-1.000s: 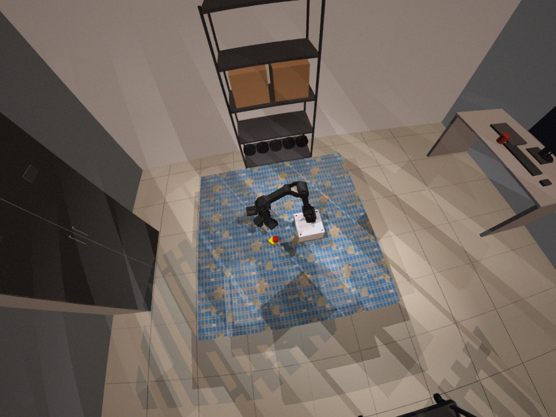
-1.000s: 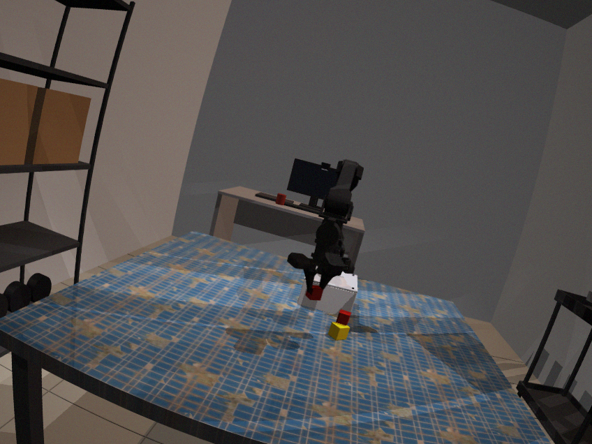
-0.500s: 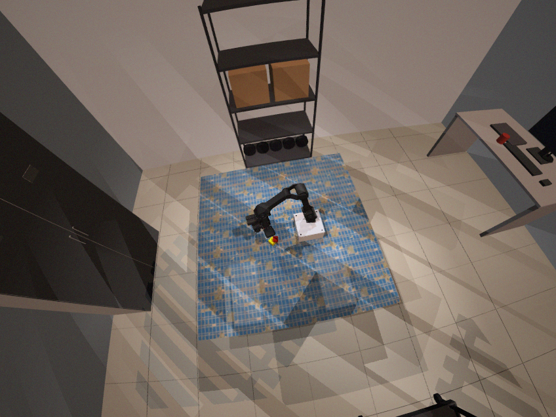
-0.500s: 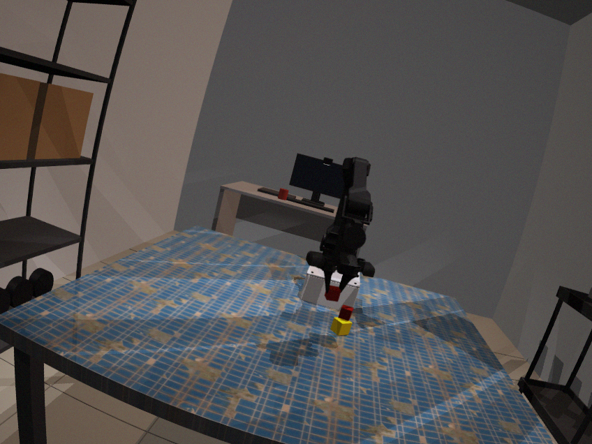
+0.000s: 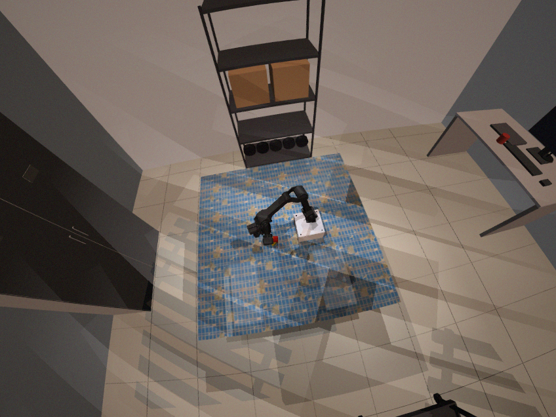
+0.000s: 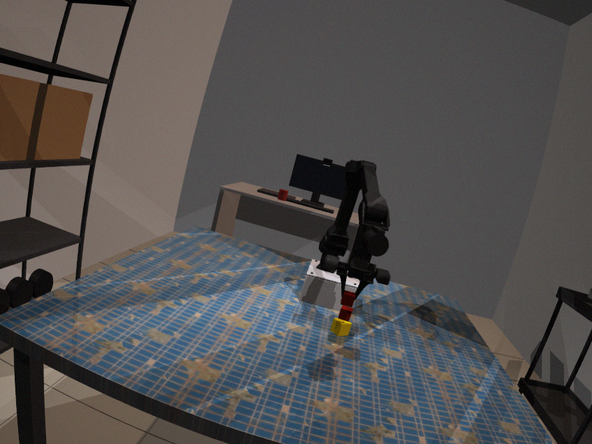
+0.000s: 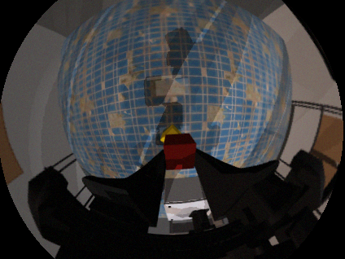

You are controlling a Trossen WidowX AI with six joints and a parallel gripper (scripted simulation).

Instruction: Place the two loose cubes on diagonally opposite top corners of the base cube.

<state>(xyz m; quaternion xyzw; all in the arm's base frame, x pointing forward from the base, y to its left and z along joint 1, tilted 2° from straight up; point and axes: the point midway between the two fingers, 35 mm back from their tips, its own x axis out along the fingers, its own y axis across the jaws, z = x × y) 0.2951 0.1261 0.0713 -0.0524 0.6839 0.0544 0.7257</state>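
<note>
On the left of the exterior view, a dark-framed rack (image 5: 317, 80) (image 6: 102, 114) is loaded with two flat-faced brown boxes (image 5: 289, 80) (image 6: 64, 123); five black round pieces (image 5: 275, 145) (image 6: 19, 290) are counted on it from above. The table (image 5: 242, 287) (image 6: 167, 334) (image 7: 122, 49) is covered in a blue grid with tan patches, and bare surface is left between its left edge and the cubes. Farther back, one red mug (image 5: 503, 138) (image 6: 282, 194) is borne by a pale desk. One white box (image 5: 309, 233) (image 6: 317, 290) (image 7: 183, 209) with small dark dots on top is set behind the cubes.

Three cubes are seen. One yellow base cube (image 5: 273, 244) (image 6: 341, 328) (image 7: 172, 132) is placed on the table, topped by one red cube (image 5: 275, 238) (image 6: 345, 313). A second red cube (image 6: 348, 299) (image 7: 179, 151) is clamped between the fingers of the black gripper (image 5: 271, 241) (image 6: 349, 294) (image 7: 179, 151). It is held just above the other red one; whether they touch cannot be told. Open tabletop is left to the right, before the table's far corner.
</note>
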